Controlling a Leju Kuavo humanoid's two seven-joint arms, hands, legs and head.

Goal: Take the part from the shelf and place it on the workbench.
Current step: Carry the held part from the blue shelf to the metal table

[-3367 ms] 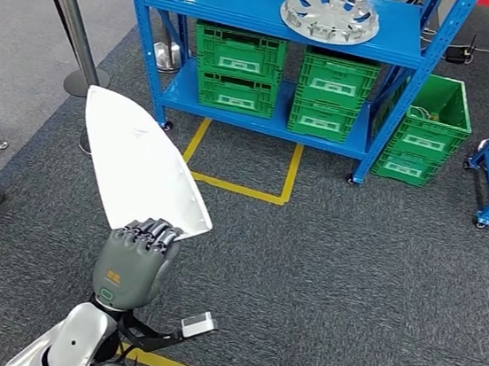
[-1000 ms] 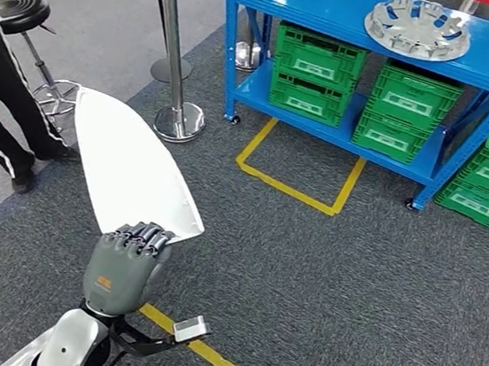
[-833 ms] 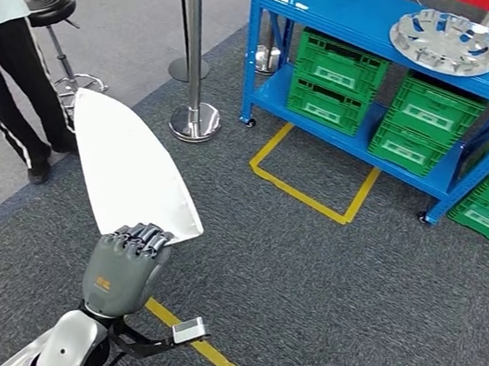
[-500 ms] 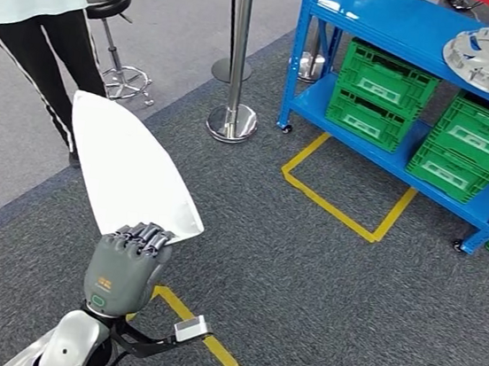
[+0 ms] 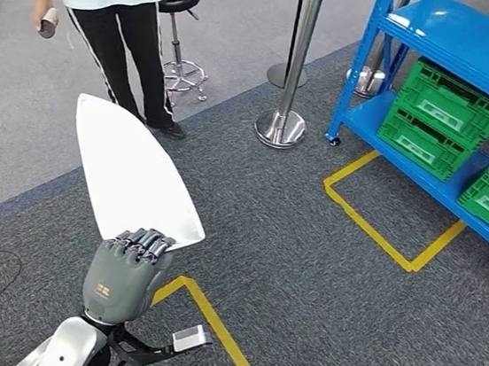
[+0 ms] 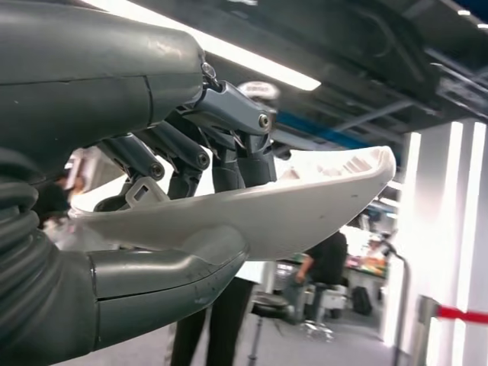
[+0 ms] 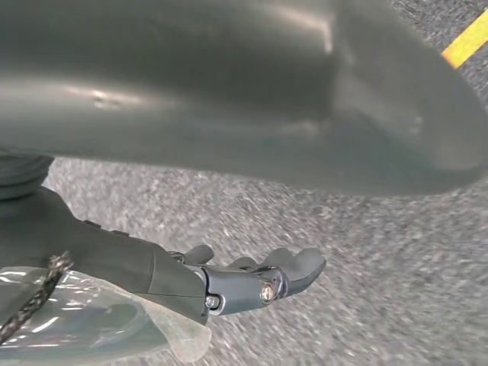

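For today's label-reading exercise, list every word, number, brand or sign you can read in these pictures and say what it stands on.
None can be read.
Orange mark on the back of the left robot hand: too small to read.
White labels on the green crates under the blue shelf: too small and blurred to read.
The white part: no print visible.

head: bright, even | left wrist: ceiling-light glare | right wrist: carpet blurred

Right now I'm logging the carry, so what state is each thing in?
white part: held off the floor by the left hand.
left hand: grips the part's edge.
right hand: holds nothing, fingers extended, over the carpet.
green crates: sitting on the blue shelf's lower level.
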